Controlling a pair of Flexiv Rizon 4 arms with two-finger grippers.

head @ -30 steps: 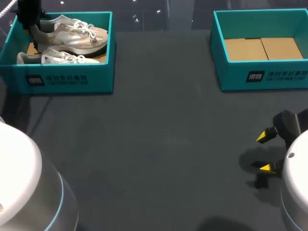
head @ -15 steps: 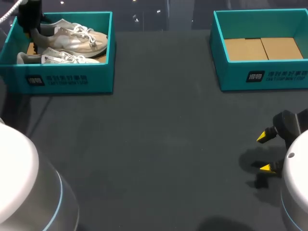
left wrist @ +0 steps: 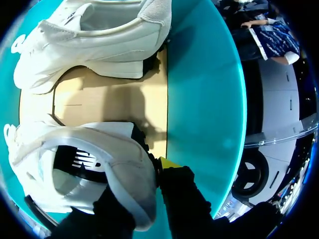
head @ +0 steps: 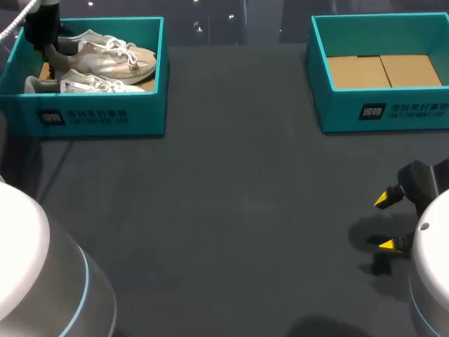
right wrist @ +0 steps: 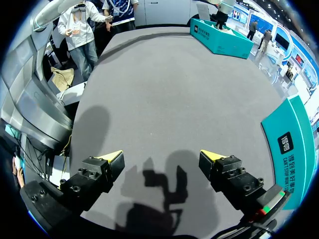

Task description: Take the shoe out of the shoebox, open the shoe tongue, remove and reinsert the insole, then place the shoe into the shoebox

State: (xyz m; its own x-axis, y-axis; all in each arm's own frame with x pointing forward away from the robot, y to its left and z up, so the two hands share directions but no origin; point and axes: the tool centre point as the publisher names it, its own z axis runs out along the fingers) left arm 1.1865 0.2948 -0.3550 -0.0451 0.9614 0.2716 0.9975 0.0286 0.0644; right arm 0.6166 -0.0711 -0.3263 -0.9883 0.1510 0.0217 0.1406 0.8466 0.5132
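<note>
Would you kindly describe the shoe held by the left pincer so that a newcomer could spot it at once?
Find the teal shoebox at the table's far left, the one holding two pale shoes. The held shoe is the one along its back wall, heel towards the left pincer. Unlike the other shoe by the front wall, its heel collar is clamped by that pincer.

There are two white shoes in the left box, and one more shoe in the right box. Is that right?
Not quite. The right box has no shoe in it. The head view shows only its brown cardboard floor. The two white shoes are in the left box, as you said.
</note>
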